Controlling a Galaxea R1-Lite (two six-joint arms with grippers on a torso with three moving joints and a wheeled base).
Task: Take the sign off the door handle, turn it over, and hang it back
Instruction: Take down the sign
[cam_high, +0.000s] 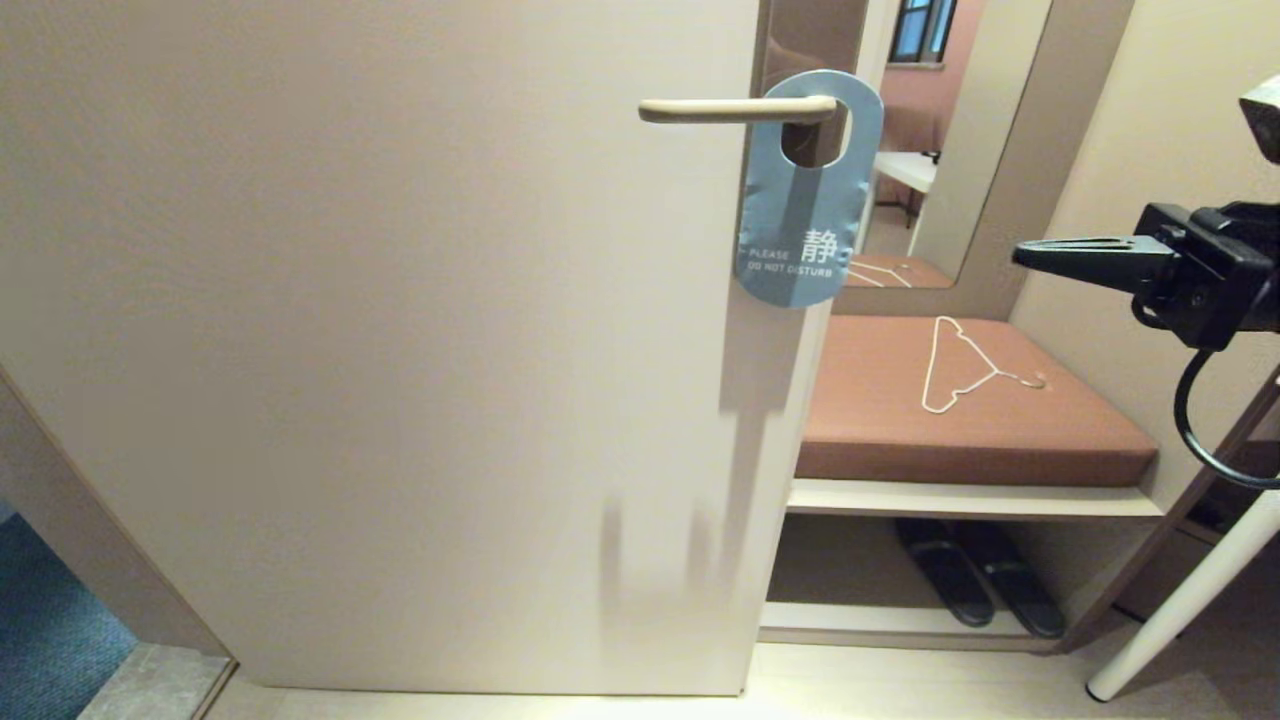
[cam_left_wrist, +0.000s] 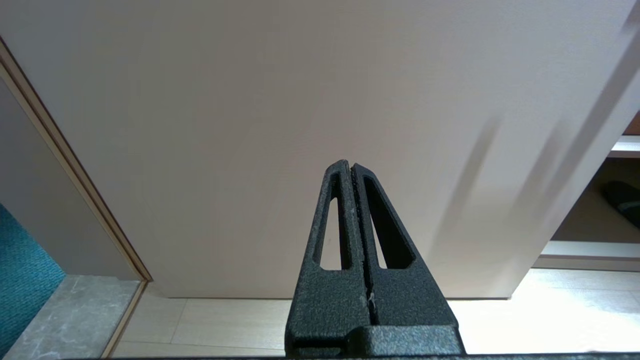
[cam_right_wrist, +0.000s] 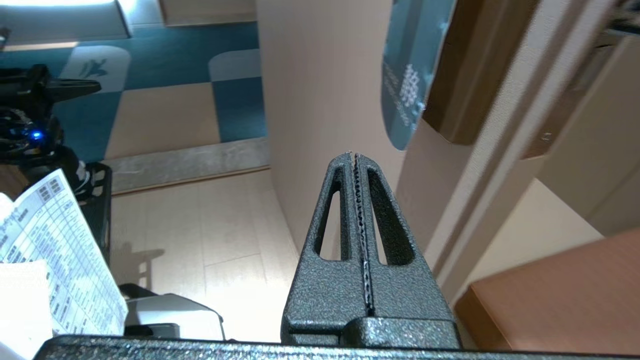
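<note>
The sign (cam_high: 802, 215) hangs by its oval hole on the door handle (cam_high: 735, 109), blue "PLEASE DO NOT DISTURB" face toward me, at the door's right edge. It also shows in the right wrist view (cam_right_wrist: 412, 75). My right gripper (cam_high: 1020, 254) is shut and empty, pointing left, to the right of the sign and level with its lower end, a gap away. My left gripper (cam_left_wrist: 348, 165) is shut and empty, low before the door's lower part; it does not show in the head view.
The beige door (cam_high: 400, 350) fills the left and middle. Right of it is a brown cushioned bench (cam_high: 960, 420) with a thin white wire hanger (cam_high: 960, 365) on it, black slippers (cam_high: 975, 580) on the shelf below, and a white table leg (cam_high: 1180, 610) at far right.
</note>
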